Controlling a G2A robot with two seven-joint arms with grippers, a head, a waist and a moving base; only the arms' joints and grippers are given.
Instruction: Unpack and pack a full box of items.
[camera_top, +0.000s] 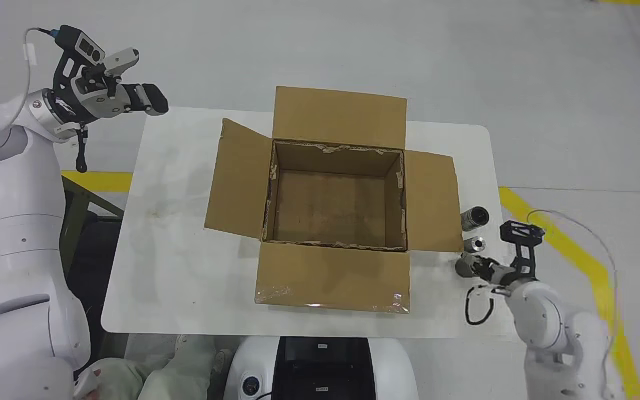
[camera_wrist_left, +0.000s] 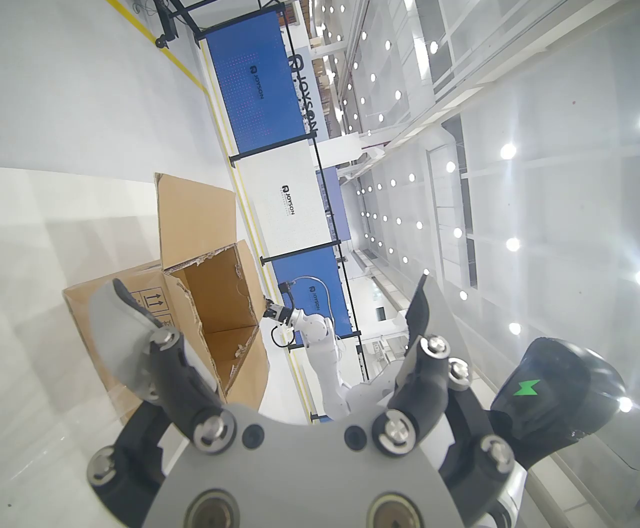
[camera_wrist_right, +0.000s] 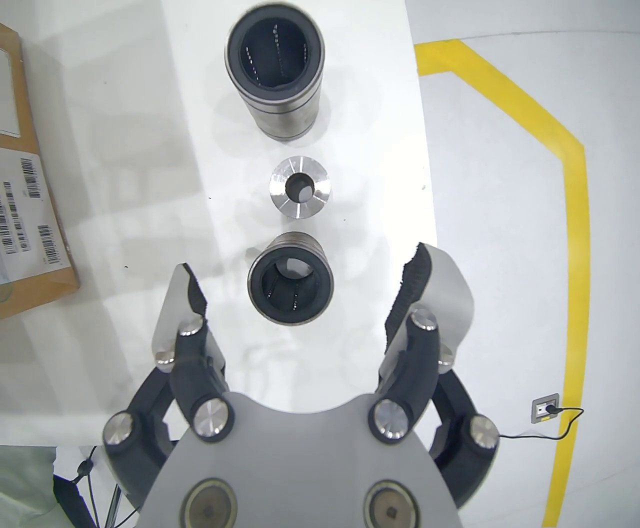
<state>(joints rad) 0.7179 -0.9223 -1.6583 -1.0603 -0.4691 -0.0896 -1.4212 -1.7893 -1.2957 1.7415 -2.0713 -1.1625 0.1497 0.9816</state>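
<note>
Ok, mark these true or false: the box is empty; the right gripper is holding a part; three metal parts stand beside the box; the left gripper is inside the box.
1. The cardboard box is open with nothing inside. True.
2. The right gripper is shut on a part. False: it is open, above the nearest part and not gripping it.
3. Three metal parts stand on the table beside the box. True.
4. The left gripper is inside the box. False: it is open, at the table's corner, apart from the box.

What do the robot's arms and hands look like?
Both arms are glossy white, a thin cable looping over each wrist. The left hand and right hand match: grey base plate, black links with silver bolts, two curved metal fingers with black pads.
</note>
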